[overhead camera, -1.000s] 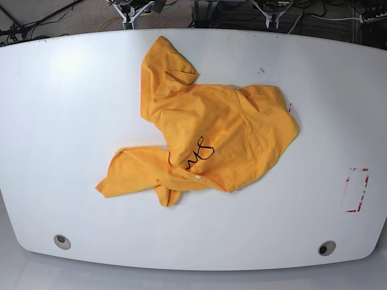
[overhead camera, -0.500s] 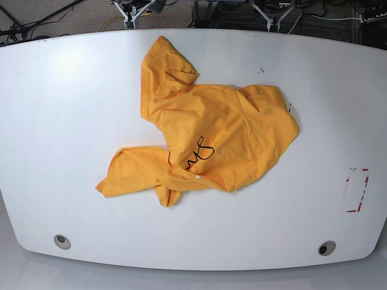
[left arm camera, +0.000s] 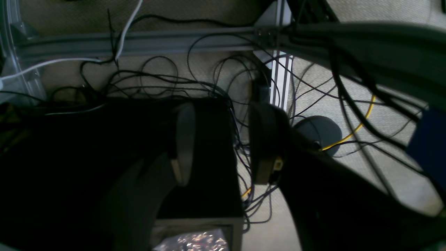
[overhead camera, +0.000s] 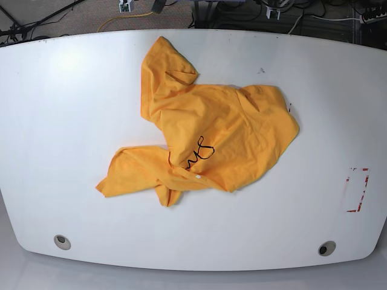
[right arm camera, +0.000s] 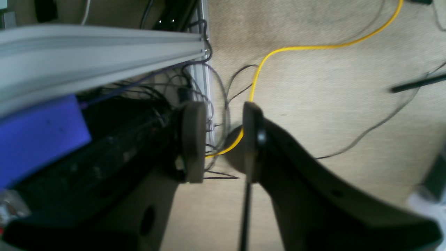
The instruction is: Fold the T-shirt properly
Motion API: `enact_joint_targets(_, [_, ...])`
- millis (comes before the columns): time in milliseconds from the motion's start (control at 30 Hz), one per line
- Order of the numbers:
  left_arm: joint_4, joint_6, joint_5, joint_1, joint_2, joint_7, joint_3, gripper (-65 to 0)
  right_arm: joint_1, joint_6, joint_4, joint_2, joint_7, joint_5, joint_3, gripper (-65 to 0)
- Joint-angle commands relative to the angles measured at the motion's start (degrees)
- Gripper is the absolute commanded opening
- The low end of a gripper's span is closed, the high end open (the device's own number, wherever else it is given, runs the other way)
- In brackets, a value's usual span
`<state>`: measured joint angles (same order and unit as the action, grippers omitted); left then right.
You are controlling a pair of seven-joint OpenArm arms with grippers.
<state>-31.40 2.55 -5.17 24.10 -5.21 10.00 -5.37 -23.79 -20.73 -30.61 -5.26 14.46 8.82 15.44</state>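
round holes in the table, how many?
2: one hole near the front-left corner, the other hole near the front-right corner. The shirt could hide more.

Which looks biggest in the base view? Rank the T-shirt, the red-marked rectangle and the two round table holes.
1. T-shirt
2. Red-marked rectangle
3. Left hole and right hole: these look about alike, so no ranking between them.

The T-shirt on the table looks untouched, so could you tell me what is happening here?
Nothing is handling it yet. The T-shirt lies crumpled and unfolded on the white table. Both arms are off the table: the left gripper and right gripper hang open and empty over the cable-strewn floor. Folding has not started.
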Motion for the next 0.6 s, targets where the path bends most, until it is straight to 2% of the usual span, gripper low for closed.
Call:
enact_joint_targets(0, [-4.34,-0.22,-0.15,3.46,-0.81,0.51,0.14,-42.2,-3.42,-0.32,-4.77,0.99,0.62,-0.16,0.16,-48.4])
enact_joint_targets(100, [-9.79,-0.22,-0.15,7.33,-1.25,0.51,0.22,-42.2,-7.11,-0.32,-10.93,1.61,-1.14,-0.25,0.16,-48.4])
enact_joint_targets(167, [-14.18,-0.22,-0.15,10.5,-3.27,0.51,0.22,-42.2,-10.01,-0.41,-15.76,1.7,-2.19,-1.04,0.16,-48.4])
enact_joint_targets(333, [-24.03,-0.3,-0.24,17.27,-4.85,0.42,0.31,-42.4,-16.52,-0.94,-26.84,1.7,-5.36,-8.25,-0.19,-48.4])
enact_joint_targets(400, [-29.75,-0.22,-0.24,21.66,-6.61,0.42,1.89,-42.4,-20.3,-1.03,-32.99,1.43,-8.0,-12.12,-0.28,-48.4])
enact_joint_targets(567, [-40.65,-0.13,-0.24,29.22,-7.49,0.42,5.85,-42.4,-28.3,-1.03,-46.27,1.34,-12.22,-16.42,-0.19,-48.4])
